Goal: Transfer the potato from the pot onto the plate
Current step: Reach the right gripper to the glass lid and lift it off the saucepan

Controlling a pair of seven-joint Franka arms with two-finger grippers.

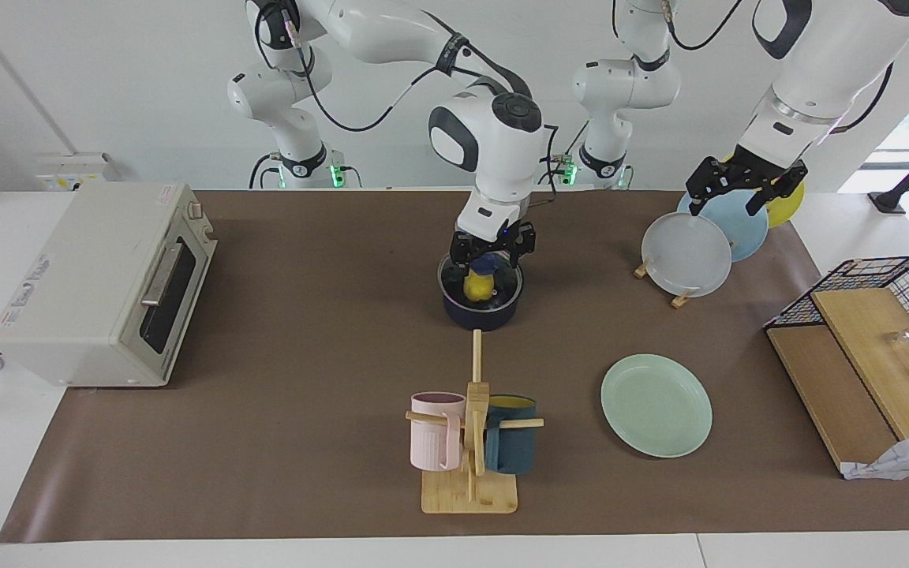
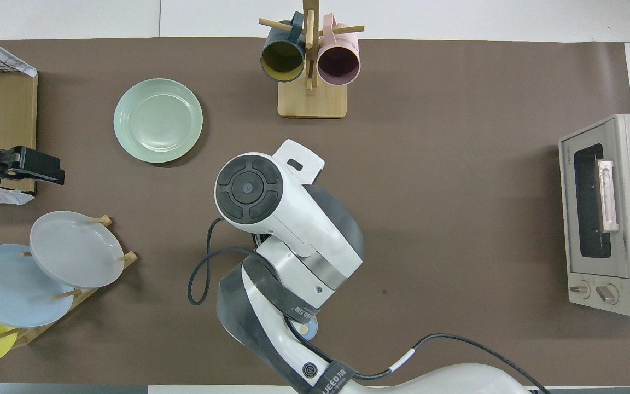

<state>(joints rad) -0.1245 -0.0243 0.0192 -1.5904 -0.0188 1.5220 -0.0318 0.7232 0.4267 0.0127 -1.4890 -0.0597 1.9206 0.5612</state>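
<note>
— Yellow lump first: where is the potato (image 1: 478,288), and how does it lie?

— In the pot (image 1: 480,315), near the middle of the table. From the facing view it seems to stand on end, long axis up and down, top end toward my right gripper (image 1: 492,251).

— And that gripper?

— It hangs just over the pot's mouth with its fingers spread to either side above the potato, pinching nothing. From overhead my own arm hides the pot and the potato.

— Your other arm?

— It waits. My left gripper (image 1: 745,188) is over the rack of plates at the left arm's end of the table; it is spread wide open.

— Count for me.

— One potato, one pot, one mint-green plate (image 1: 656,405) lying flat and bare, farther from me than the pot and toward the left arm's end. Three plates on edge in the rack: grey-white (image 1: 686,254), light blue (image 1: 742,229), yellow (image 1: 786,207). Two mugs on a wooden stand, pink mug (image 1: 432,432) and teal mug (image 1: 511,448). One toaster oven (image 1: 99,284) at the right arm's end.
</note>
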